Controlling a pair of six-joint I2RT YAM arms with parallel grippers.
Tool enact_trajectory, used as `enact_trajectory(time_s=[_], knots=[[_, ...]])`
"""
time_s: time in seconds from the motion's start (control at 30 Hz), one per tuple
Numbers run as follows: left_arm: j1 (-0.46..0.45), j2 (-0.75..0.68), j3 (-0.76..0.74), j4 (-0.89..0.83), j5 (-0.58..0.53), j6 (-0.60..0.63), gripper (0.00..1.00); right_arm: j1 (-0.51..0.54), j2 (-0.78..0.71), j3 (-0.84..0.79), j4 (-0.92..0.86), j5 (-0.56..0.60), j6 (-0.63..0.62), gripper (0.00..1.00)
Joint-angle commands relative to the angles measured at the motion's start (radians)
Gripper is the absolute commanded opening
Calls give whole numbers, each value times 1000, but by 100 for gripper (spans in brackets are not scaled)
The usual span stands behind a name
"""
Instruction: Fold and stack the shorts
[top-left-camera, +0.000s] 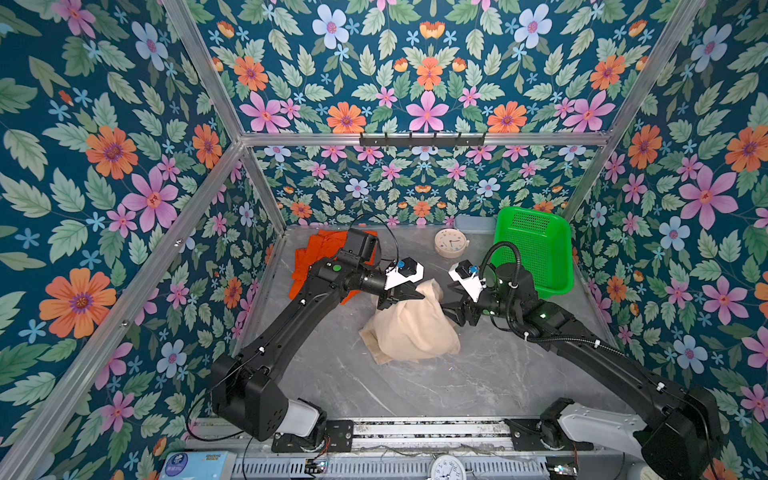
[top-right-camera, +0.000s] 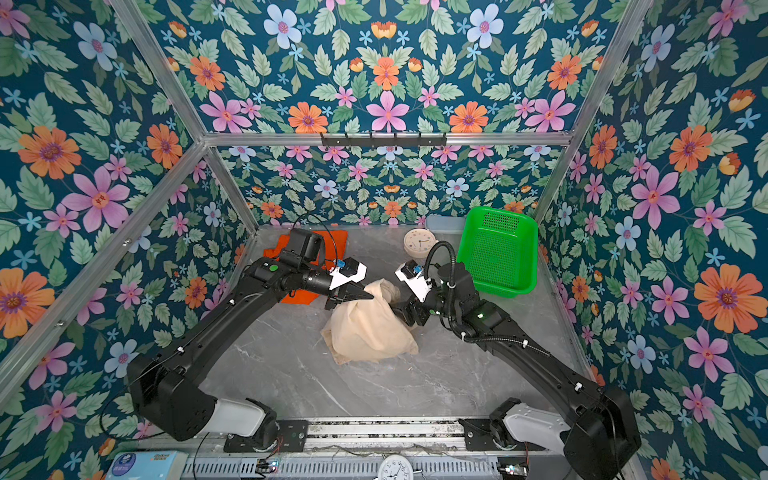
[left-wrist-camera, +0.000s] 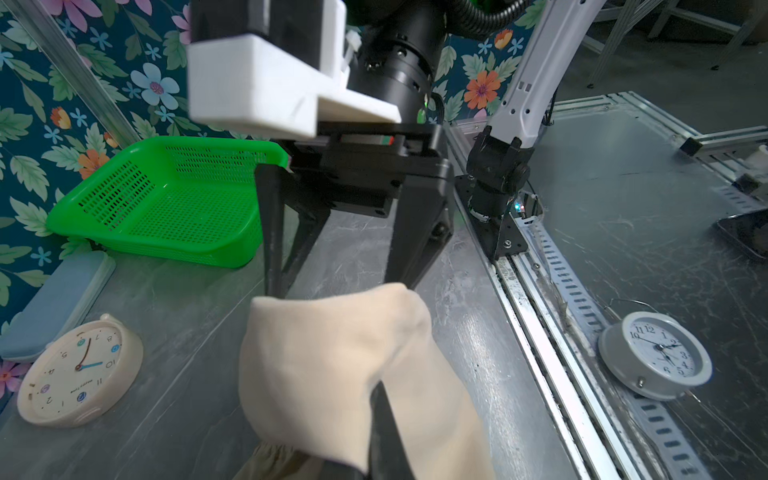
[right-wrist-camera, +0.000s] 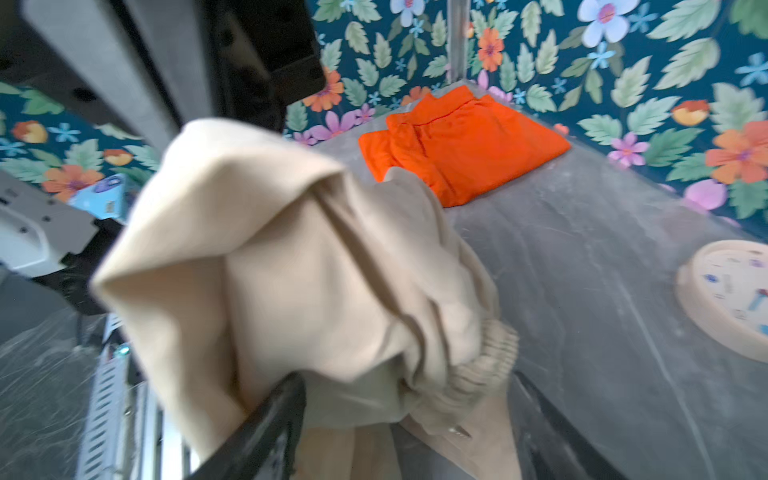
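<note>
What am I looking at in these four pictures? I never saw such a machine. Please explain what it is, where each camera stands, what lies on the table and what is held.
This is a robot with two black arms, each ending in a claw. Both top views look down from above on the whole table. The two wrist views come from small cameras on the arms, close behind the claws.

On the table are orange shorts near the back wall, crumpled beige shorts in the middle, a green basket and a round clock.

The left claw is shut on the beige shorts and holds a peak of them up. The right claw is open right at that cloth and grips nothing.
</note>
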Motion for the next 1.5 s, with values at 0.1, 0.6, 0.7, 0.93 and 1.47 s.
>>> enact_trajectory(time_s=[0.1, 0.6, 0.7, 0.93, 1.47], knots=[[-26, -1, -12, -50, -76, 56, 12, 2, -17, -29, 91, 88, 44, 78], [-18, -250, -336, 351, -530, -667, 71, 7, -122, -134, -77, 362, 383, 82], [-90, -165, -276, 305, -575, -727, 72, -64, -165, -144, -138, 400, 500, 83], [-398, 50, -142, 71, -766, -656, 74, -269, -240, -244, -200, 396, 677, 82], [-645, 270, -209, 44, -1021, -806, 83, -345, -365, -355, -168, 359, 741, 82]])
